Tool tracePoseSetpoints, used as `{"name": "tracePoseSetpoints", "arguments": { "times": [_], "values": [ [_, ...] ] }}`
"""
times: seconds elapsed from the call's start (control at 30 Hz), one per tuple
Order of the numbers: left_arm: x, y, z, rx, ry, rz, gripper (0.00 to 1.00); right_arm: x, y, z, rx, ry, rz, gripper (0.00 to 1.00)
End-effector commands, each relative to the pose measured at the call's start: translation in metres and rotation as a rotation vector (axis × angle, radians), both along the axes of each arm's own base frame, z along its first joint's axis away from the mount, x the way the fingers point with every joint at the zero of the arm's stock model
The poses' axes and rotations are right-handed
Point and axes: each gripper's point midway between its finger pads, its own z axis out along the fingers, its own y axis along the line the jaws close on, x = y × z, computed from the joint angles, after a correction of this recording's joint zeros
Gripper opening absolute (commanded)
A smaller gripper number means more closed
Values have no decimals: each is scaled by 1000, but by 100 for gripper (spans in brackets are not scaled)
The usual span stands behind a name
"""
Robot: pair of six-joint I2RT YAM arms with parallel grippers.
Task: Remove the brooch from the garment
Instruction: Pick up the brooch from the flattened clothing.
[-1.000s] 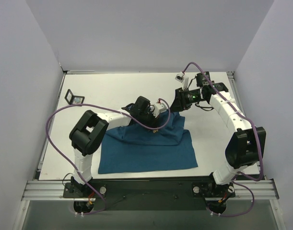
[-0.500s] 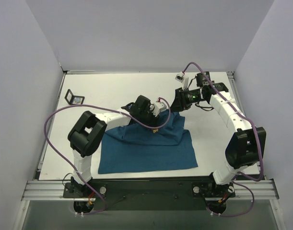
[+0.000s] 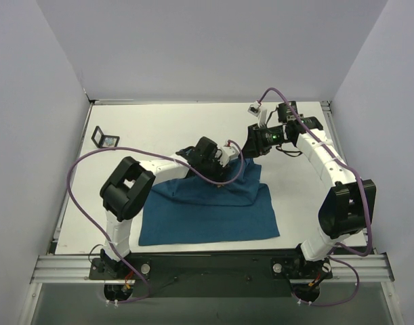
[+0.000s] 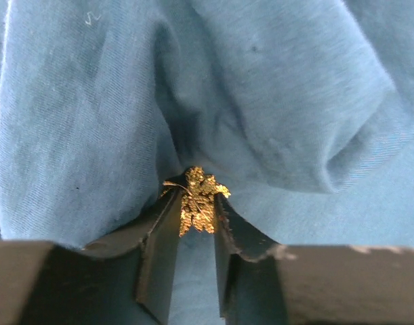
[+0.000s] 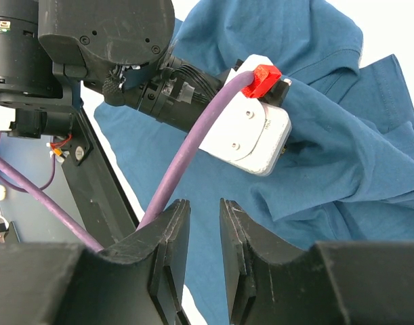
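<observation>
The garment (image 3: 213,210), a dark teal-blue T-shirt, lies bunched on the table, its far part rumpled into folds (image 4: 274,101). The brooch (image 4: 196,202), a tiny gold flower-like ornament, sits on the cloth in a crease. My left gripper (image 4: 196,203) is open, its jaws a little apart on either side of the brooch, close against its edges. It reaches over the garment's far edge (image 3: 221,179). My right gripper (image 5: 203,206) is open by a narrow gap with nothing in it, hovering above the shirt's far right corner (image 3: 249,147).
The left arm's white wrist camera housing (image 5: 251,132) and purple cable (image 5: 186,162) lie right in front of the right gripper. A small black square frame (image 3: 105,139) stands at the table's far left. White walls close in the table (image 3: 159,122).
The left gripper's jaws have parted from shut and now stand around the brooch. The left wrist has shifted slightly to the right. The right arm has not moved.
</observation>
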Motion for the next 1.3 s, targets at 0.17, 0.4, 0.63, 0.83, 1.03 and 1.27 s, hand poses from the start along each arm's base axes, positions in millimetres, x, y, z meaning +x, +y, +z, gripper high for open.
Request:
{"name": "tracePoseSetpoints", "arguments": {
  "times": [0.17, 0.4, 0.63, 0.83, 1.03, 1.27],
  "values": [
    [9, -7, 3, 20, -47, 16, 41, -9, 4, 15, 36, -41, 30, 26],
    [5, -10, -8, 36, -29, 2, 35, -9, 5, 16, 40, -42, 35, 26],
    [1, -14, -11, 41, -10, -14, 0, -10, 5, 16, 38, -44, 36, 25],
    [5, -11, 11, 8, -41, -7, 0, -10, 5, 18, 40, -46, 36, 25],
    [19, 1, 65, -95, -113, 21, 0, -9, 7, 27, 58, -54, 38, 25],
    [21, 5, 97, -174, -147, 26, 0, -10, 11, 32, 75, -47, 49, 24]
  ]
}}
